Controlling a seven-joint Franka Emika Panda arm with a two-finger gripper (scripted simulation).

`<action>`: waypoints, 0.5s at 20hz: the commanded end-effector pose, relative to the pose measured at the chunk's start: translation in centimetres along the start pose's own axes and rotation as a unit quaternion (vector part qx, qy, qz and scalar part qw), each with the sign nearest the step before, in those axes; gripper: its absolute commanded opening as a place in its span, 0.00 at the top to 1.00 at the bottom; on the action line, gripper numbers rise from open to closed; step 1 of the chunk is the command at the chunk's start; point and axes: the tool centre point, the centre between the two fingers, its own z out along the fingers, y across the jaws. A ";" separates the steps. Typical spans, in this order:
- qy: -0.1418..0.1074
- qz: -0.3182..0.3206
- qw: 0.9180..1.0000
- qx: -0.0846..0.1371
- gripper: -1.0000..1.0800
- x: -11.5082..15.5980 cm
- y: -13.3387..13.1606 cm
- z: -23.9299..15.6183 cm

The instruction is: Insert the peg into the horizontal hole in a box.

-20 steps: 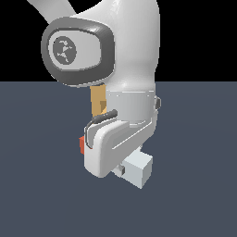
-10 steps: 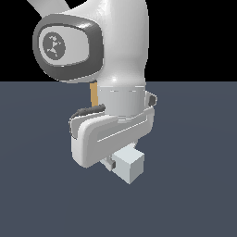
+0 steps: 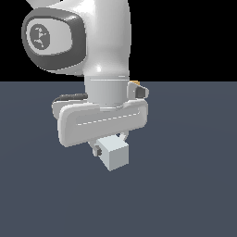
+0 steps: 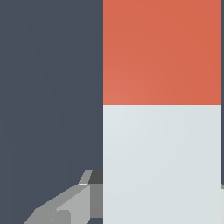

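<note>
One peg (image 4: 162, 109), red-orange and white, no writing

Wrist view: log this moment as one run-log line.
peg: fills wrist view, red-orange and white-grey parts | claw: one finger beside peg, grip unclear | box, hole: unseen

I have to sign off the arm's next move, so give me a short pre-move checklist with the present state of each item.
1. Long square-sectioned peg, red-orange and white-grey, in sight: ok; it fills much of the wrist view, both colours showing.
2. White robot gripper shut on the peg: cannot tell; one grey finger shows beside the white-grey part, contact unclear.
3. Tan-orange box with the square hole located: not ok; only a small orange bit peeks out behind the arm in the exterior view.
4. Hole visible: not ok; neither view shows it.
5. Peg lined up with the hole: cannot tell.
6. Dark grey floor under the gripper: ok, nothing seen there.
</note>
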 end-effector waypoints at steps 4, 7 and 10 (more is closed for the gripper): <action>-0.001 0.070 0.998 -0.002 1.00 1.8 -0.3 -1.1; -0.001 0.107 0.994 -0.002 1.00 2.8 -0.4 -1.6; -0.001 0.142 0.990 -0.002 1.00 3.8 -0.4 -2.1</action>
